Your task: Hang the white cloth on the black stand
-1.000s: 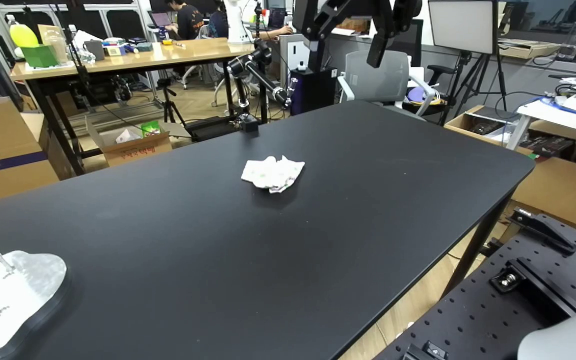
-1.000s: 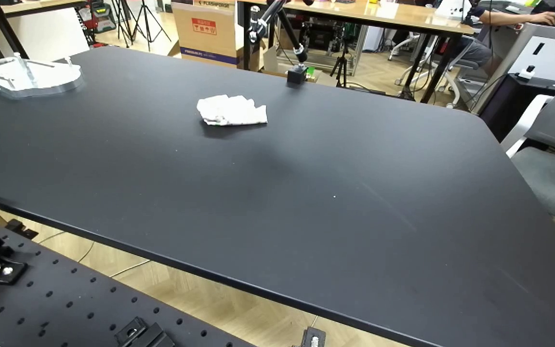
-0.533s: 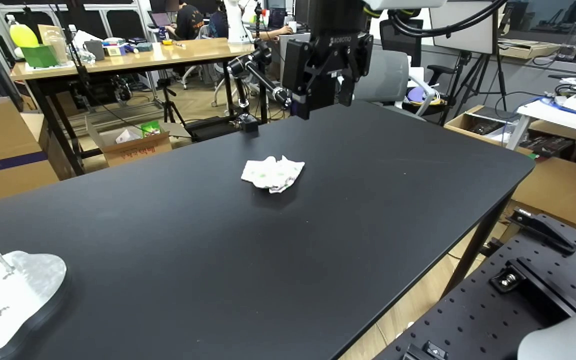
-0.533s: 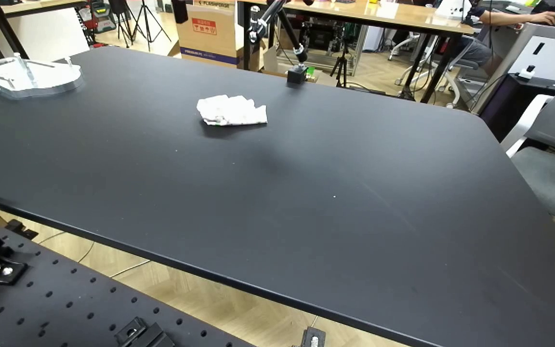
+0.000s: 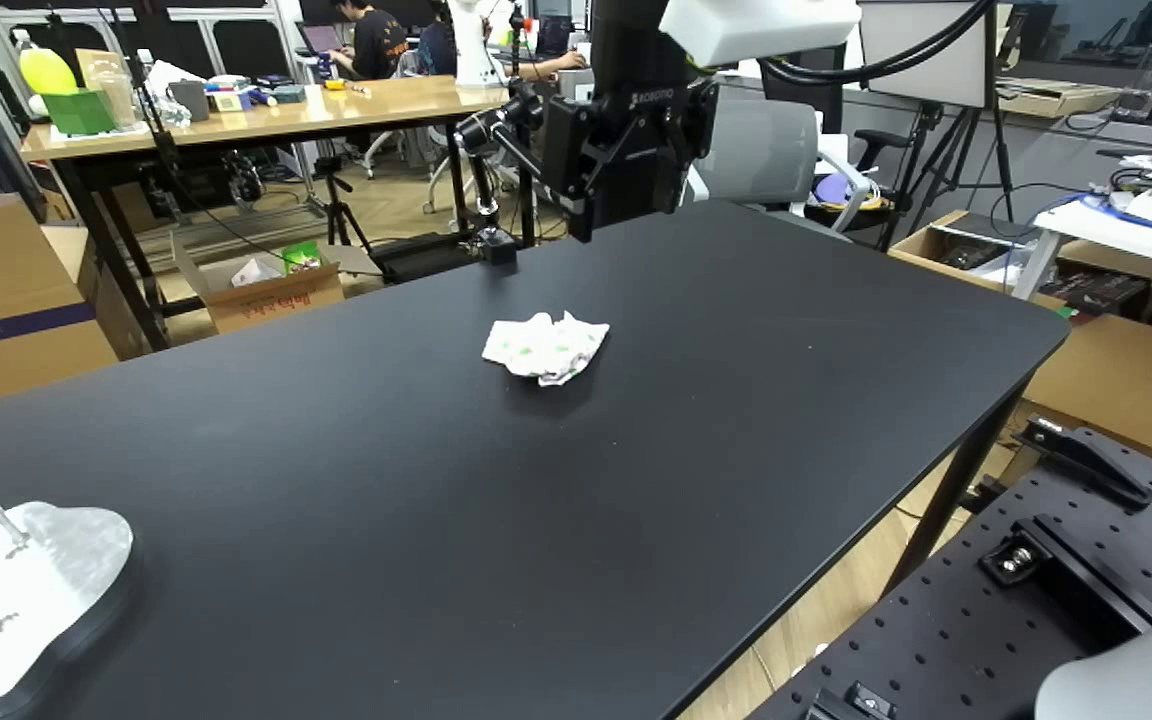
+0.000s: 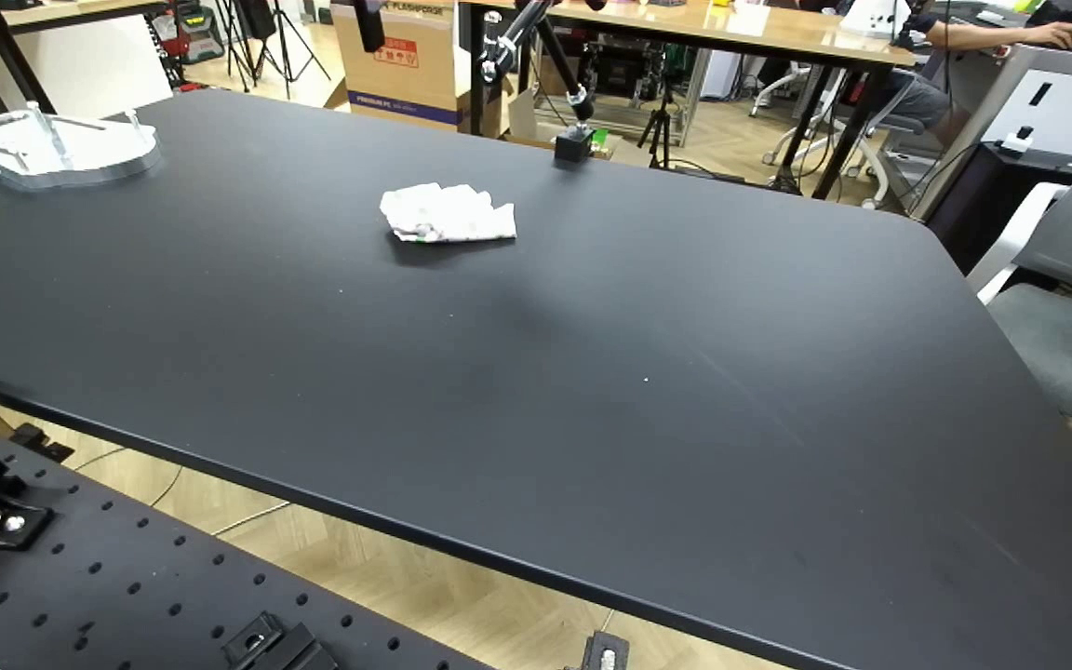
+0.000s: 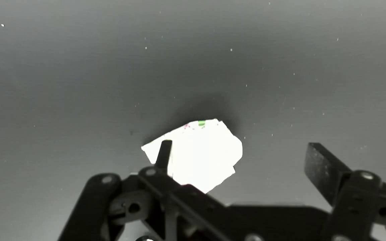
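Note:
The white cloth (image 5: 546, 348) lies crumpled on the black table, with small green marks; it also shows in an exterior view (image 6: 448, 216) and in the wrist view (image 7: 206, 154). A black jointed stand (image 5: 496, 248) is fixed at the table's far edge, its base also in an exterior view (image 6: 573, 144). My gripper (image 5: 626, 212) is above the table, higher than the cloth and apart from it, partly covering the stand's arm end. Only its fingertips show at the top of an exterior view (image 6: 314, 28). In the wrist view my gripper (image 7: 240, 146) is open; the left finger overlaps the cloth, with nothing held.
A pale plate with upright pegs (image 5: 86, 560) sits on the table, also in an exterior view (image 6: 80, 158). A black perforated plate (image 5: 896, 640) runs along the table's near edge. Cardboard boxes (image 5: 16, 300) and a grey chair (image 5: 761, 150) stand beyond the table.
My gripper has come lower than a second ago and has shifted slightly left in an exterior view over the last half second. The cloth and stand have not moved.

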{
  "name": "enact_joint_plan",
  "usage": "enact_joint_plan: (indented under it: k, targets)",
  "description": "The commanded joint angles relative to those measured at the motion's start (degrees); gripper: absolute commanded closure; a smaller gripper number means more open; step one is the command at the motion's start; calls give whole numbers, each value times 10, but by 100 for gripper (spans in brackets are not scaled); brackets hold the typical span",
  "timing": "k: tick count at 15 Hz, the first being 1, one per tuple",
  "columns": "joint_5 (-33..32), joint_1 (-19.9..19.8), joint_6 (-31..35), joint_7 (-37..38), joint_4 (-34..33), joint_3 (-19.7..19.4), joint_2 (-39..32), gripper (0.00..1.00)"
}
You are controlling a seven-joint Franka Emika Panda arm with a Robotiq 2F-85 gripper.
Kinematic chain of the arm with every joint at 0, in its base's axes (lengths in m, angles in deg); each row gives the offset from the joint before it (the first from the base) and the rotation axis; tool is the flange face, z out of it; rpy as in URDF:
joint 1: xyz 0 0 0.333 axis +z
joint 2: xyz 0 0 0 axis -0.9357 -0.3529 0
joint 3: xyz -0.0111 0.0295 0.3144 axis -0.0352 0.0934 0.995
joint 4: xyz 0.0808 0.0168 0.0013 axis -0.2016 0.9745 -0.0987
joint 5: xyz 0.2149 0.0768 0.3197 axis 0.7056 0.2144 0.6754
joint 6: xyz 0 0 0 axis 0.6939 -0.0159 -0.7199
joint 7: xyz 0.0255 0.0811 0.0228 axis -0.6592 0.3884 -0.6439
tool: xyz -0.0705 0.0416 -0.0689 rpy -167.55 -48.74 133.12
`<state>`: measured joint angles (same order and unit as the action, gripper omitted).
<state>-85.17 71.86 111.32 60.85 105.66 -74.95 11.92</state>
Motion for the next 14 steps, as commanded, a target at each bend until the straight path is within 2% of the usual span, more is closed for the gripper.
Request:
enact_joint_plan:
  k: [1, 4, 7, 10, 11, 14]
  targets:
    - [-26, -12, 100, 76, 12, 19, -37, 0]
    - [-66, -34, 154, 125, 9, 34, -83, 0]
    - [-122, -57, 167, 153, -8, 29, -127, 0]
    - [-135, -51, 143, 135, -32, 10, -175, 0]
    - [-114, -39, 156, 122, -3, 4, -140, 0]
    - [-119, -35, 155, 120, -19, -5, -171, 0]
